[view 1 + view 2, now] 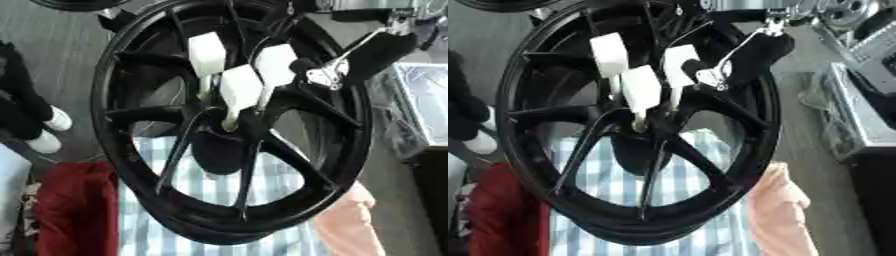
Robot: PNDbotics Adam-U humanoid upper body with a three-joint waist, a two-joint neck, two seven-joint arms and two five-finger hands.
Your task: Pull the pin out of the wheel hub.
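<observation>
At hub centre, left eye view: black wheel [232, 125] lying flat, three white-handled pins [241, 87] sitting in hub [229, 131]. My right hand [328, 70] reaching in from upper right, touching right pin; finger state I cannot tell.

Right eye view: same hand [719, 70] hovering by right pin. Judging straight pull along pin axis best, no twisting. Left hand not showing.

A blue-and-white checked cloth [201, 200] lies under the middle of the view, with a dark red cloth [74, 210] at its left, a pale pink cloth [780, 215] at its right, and a clear plastic bag [833, 125] farther right beside a grey tray [868, 95].
</observation>
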